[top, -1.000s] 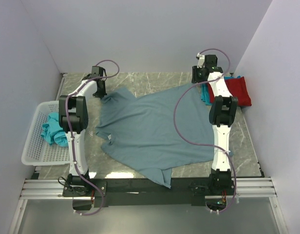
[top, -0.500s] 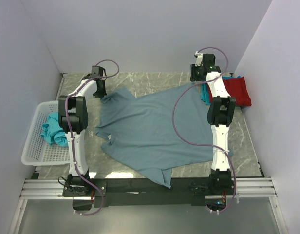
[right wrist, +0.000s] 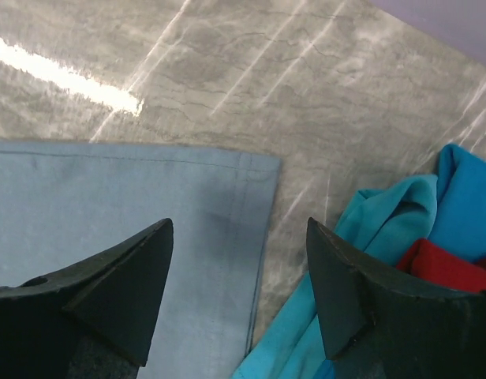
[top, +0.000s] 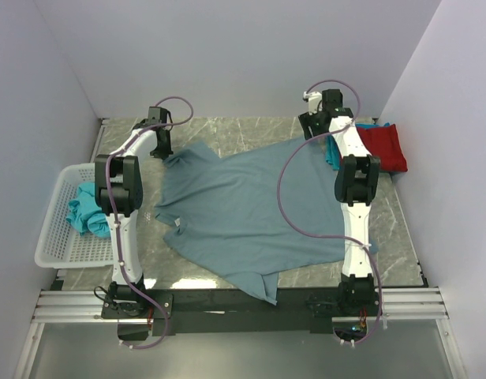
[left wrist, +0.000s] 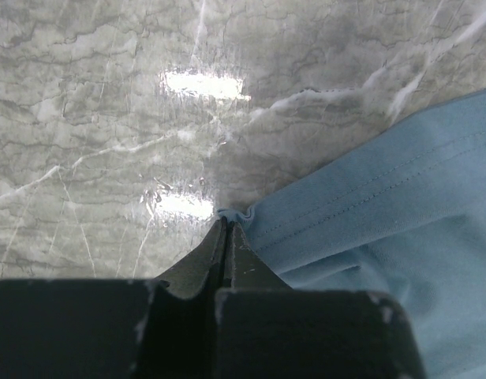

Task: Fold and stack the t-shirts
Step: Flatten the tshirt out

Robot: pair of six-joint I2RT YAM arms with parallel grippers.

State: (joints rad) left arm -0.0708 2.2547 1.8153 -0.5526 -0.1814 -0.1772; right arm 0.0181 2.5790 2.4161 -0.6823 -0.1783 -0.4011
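The large blue-grey t-shirt (top: pixel 243 213) lies spread across the marble table. My left gripper (top: pixel 160 150) is shut on the edge of its far left corner; in the left wrist view a small fold of the cloth (left wrist: pixel 235 213) sits pinched at the tips of the left gripper (left wrist: pixel 227 223). My right gripper (top: pixel 315 130) hovers open over the shirt's far right corner (right wrist: pixel 227 189), which lies flat and free of the right gripper (right wrist: pixel 239 225). A red t-shirt (top: pixel 385 146) rests folded on a teal t-shirt (top: pixel 332 154) at the far right.
A white basket (top: pixel 50 237) at the left edge holds a crumpled teal t-shirt (top: pixel 85 209). In the right wrist view the teal cloth (right wrist: pixel 385 213) and red cloth (right wrist: pixel 440 268) lie just right of the blue-grey hem. Walls close in on three sides.
My right gripper has opened wider over the shirt's far right corner and shifted slightly. The left gripper has stayed put, still pinching.
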